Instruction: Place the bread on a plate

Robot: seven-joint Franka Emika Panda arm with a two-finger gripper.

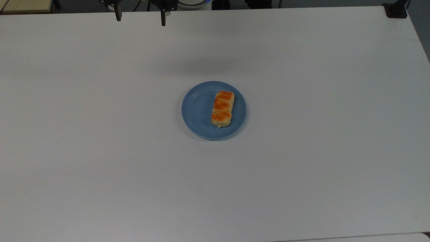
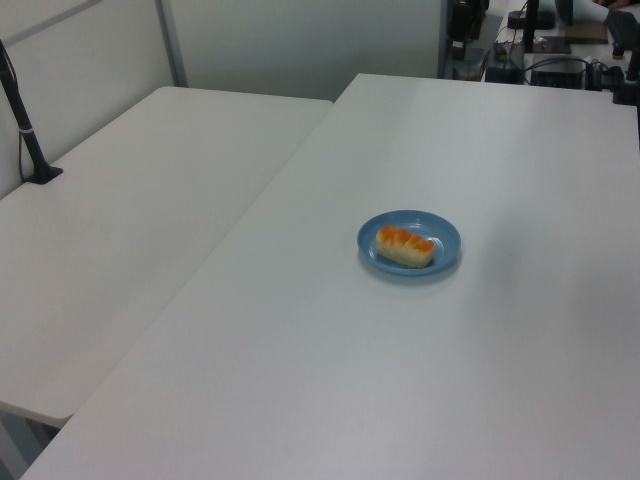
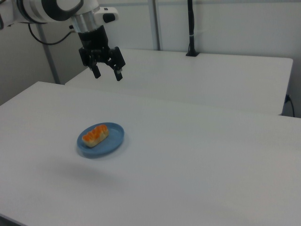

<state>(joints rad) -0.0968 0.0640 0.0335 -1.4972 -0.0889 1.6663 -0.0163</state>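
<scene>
While it hangs high above the surface: the end effector (image 3: pixel 107 74) has its two dark fingers spread apart with nothing between them, well clear of the plate.
End effector, top view: two dark fingertips (image 1: pixel 117 16) poke in at the upper edge, set wide apart; the body above them is cut off by the frame.
Arm: a white and black arm (image 3: pixel 51 10) enters from the right view's upper left and bends down to the wrist; its base lies outside the frame.
Bread: the bread (image 1: pixel 222 108) lies flat on the plate, glazed bumps up, toward the top view's right half of the dish; it also shows at (image 2: pixel 405 246) and (image 3: pixel 95 134).
Plate: the plate (image 1: pixel 196 111) is round and light blue and sits near the middle of the surface, also at (image 2: pixel 445 237) and (image 3: pixel 114 141).
Surface: the surface (image 1: pixel 100 151) is white and plain; a soft grey shadow (image 1: pixel 201 64) falls on it beyond the plate in the top view.
Second table: a second white table (image 2: pixel 130 230) stands just beside the surface along a narrow seam, on the left view's left.
Room: pale partition walls (image 2: pixel 300 40) rise behind the tables, a black post (image 3: pixel 191 28) stands on the far table, and a black clamp (image 1: pixel 396 9) sits at the surface's corner.
Hard to make out: dark equipment and cables (image 2: pixel 560 65) at the left view's upper right are too cluttered to tell apart.
</scene>
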